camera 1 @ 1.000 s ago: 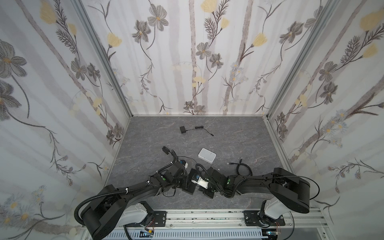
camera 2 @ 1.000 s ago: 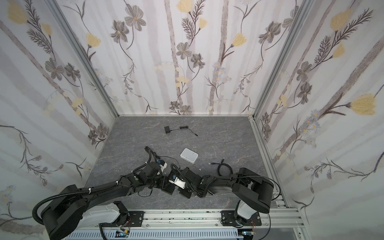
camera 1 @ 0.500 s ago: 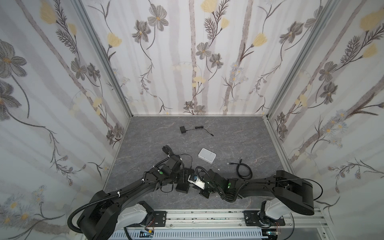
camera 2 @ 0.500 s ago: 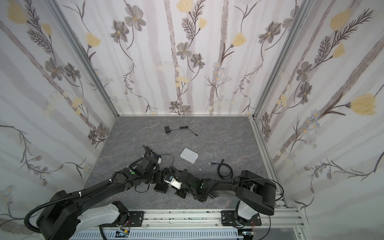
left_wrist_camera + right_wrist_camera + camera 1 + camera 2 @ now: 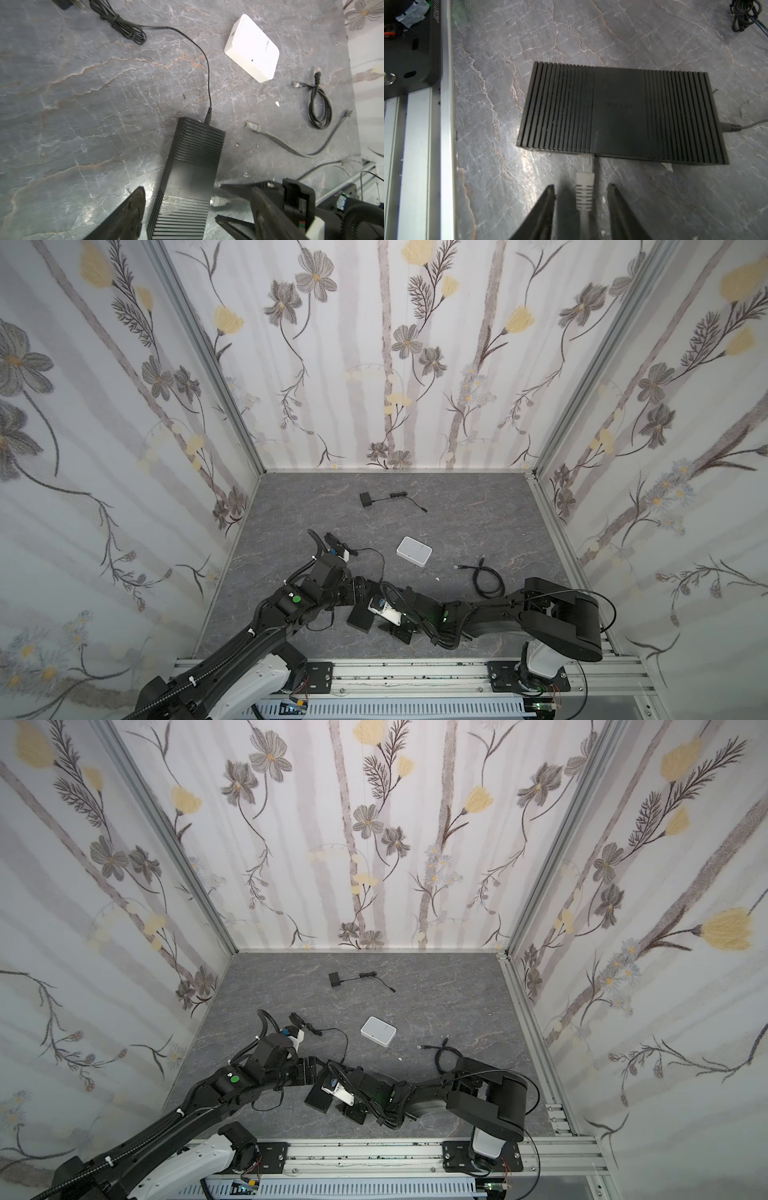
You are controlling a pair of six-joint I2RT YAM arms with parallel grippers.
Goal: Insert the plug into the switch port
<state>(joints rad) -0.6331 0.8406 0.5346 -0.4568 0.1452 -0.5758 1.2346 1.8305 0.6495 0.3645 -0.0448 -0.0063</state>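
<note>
Grey marbled table (image 5: 457, 510), hemmed in by flowered walls. Reaching in from the near rail, a black left arm (image 5: 257, 635) and a black right arm (image 5: 557, 618), meeting low at the front middle in both top views.

Between them, flat on the table close to that rail, a black ribbed switch (image 5: 618, 112). Farther back and well apart from it, a white box (image 5: 414, 551) with rounded corners, touched by nothing.

Left gripper (image 5: 197, 189) unclenched: fingers spread wide to either side of one short end of the switch, with a strip of bare table showing between one finger and the casing.

Right gripper (image 5: 581, 185) also slack: jaws parted, tips flanking the plug's boot, a clear gap on each side.

Beyond the right arm, a coiled black lead (image 5: 320, 126). At the switch's other short end, a thin power lead (image 5: 208, 115).

Smallest, the plug (image 5: 585, 174): grey boot and clear tip, directly ahead of the right gripper and centred between its tips. Tip meeting the long side face of the switch and slipping under the lid's edge. Switch port hidden there; depth of seating impossible to tell.
</note>
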